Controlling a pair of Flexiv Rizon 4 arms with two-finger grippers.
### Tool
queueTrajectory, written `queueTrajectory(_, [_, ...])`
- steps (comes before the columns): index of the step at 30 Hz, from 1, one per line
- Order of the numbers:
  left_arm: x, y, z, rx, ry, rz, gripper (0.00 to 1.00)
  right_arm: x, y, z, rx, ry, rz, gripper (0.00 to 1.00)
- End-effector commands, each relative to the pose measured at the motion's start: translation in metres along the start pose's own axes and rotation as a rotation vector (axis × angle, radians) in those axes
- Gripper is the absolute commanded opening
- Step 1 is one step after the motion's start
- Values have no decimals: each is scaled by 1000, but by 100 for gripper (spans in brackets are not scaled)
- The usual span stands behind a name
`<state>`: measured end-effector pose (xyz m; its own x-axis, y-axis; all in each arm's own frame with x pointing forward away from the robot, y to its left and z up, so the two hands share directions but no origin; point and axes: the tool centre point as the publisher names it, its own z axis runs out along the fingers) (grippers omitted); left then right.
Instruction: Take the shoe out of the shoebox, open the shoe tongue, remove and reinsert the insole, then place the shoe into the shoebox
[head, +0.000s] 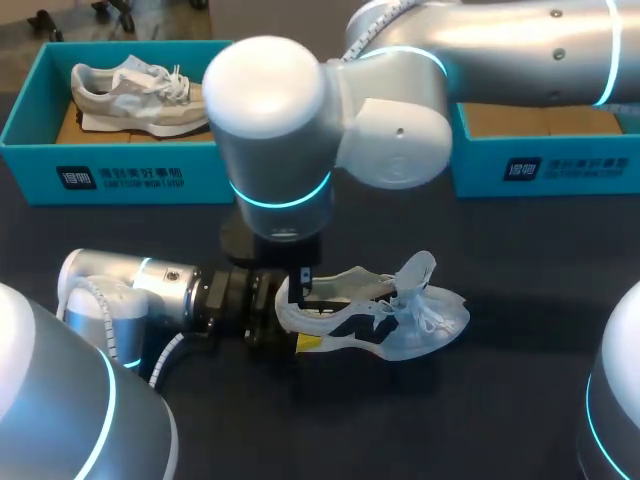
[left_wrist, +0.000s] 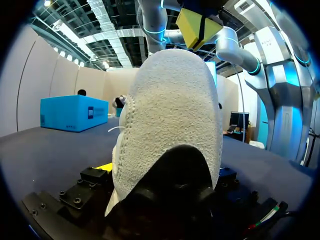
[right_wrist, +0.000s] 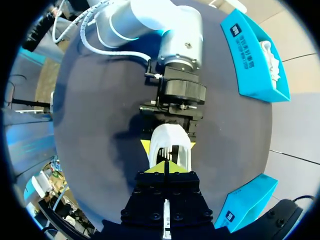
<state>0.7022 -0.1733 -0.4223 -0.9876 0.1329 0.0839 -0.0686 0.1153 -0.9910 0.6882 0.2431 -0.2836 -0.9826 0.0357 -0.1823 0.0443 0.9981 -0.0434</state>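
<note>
Dark table (head: 520, 300), seen from above, with the white shoe (head: 390, 318) standing on its sole near the middle, out of any box. My left gripper (right_wrist: 169, 144) comes in level with the surface. Its yellow fingers are pressed against the heel from two sides, closed on the white shoe, which I judge braces it so the mouth stays put for work inside.

My right gripper (right_wrist: 165, 167) hangs straight down over the heel opening with its tips drawn together. Whether they pinch the insole I cannot tell, since the inside of the mouth is hidden. The tongue (head: 418, 270) stands up and away from the laces, so I judge the insole step to be in hand.

The left shoebox (head: 100, 180), at the table's far edge, holds a grey shoe (head: 130, 95). The right shoebox (head: 560, 165) sits at the same edge, well apart from the white shoe and showing a bare cardboard floor.

The right arm (head: 270, 110) covers the heel in the head view and overhangs part of the right shoebox. The two grippers sit very close at the heel, so any lift there risks a finger clash.
</note>
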Motion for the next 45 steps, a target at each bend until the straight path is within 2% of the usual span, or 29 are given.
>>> queueTrajectory(1, [0,1,1,1,-3,0,0,1,1,7,5,6,-1,0])
queueTrajectory(4, [0,1,1,1,-3,0,0,3,-3,21,-5,20,9,0])
queueTrajectory(6, [0,1,1,1,-3,0,0,4,-6,27,18,22,17,0])
queueTrajectory(13, [0,1,1,1,-3,0,0,0,-22,42,-21,-4,50,0])
queueTrajectory(26, [0,1,1,1,-3,0,0,0,-22,42,-21,-4,50,0])
queueTrajectory(27, [0,1,1,1,-3,0,0,-2,-22,48,-43,4,38,0])
queueTrajectory(29, [0,1,1,1,-3,0,0,-6,-22,57,-16,-7,39,0])
queueTrajectory(34, [0,1,1,1,-3,0,0,-12,-25,71,-17,-2,35,0])
queueTrajectory(45, [0,1,1,1,-3,0,0,-16,-37,104,-15,47,34,0])
